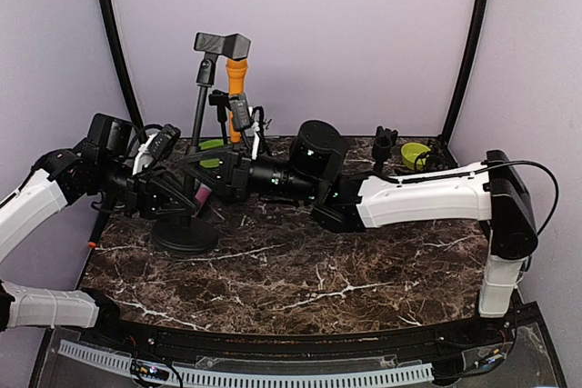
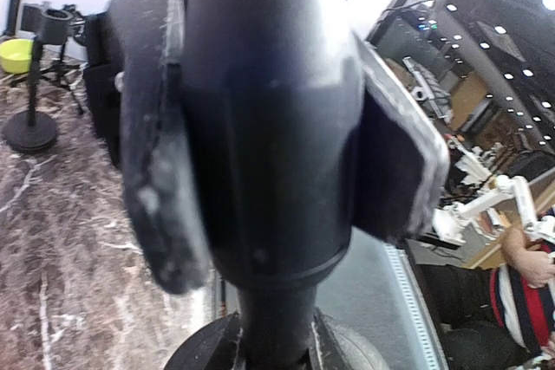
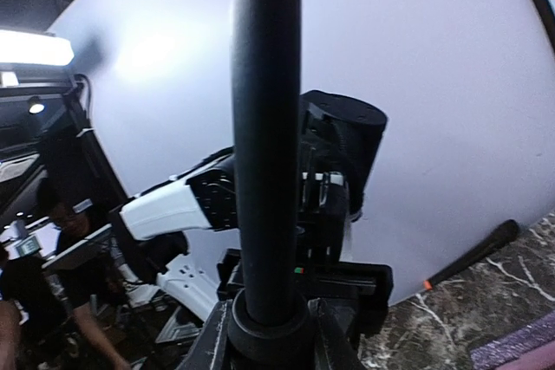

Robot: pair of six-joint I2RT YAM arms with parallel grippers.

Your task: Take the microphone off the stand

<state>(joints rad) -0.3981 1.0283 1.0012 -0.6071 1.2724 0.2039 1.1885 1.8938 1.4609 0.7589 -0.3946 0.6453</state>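
2 grippers meet low on the stand (image 1: 185, 235) in the top view, the orange microphone (image 1: 236, 79) behind it – the left wrist view shows the left gripper (image 2: 277, 171) clamped on the stand's collar, the right wrist view the right gripper (image 3: 270, 340) clenched round the pole – so this looks like bracing, and next 1 arm must let go and close on the pole again.

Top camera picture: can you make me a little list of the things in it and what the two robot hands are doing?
stand: black stand with a round base, on the table
microphone: orange microphone, at the back of the table, behind the stand, no gripper on it
left gripper: left gripper closed on the stand's thick lower part
right gripper: right gripper closed round the stand's pole
far right corner: green bowl and small black stand
task: no microphone in the stand's holder
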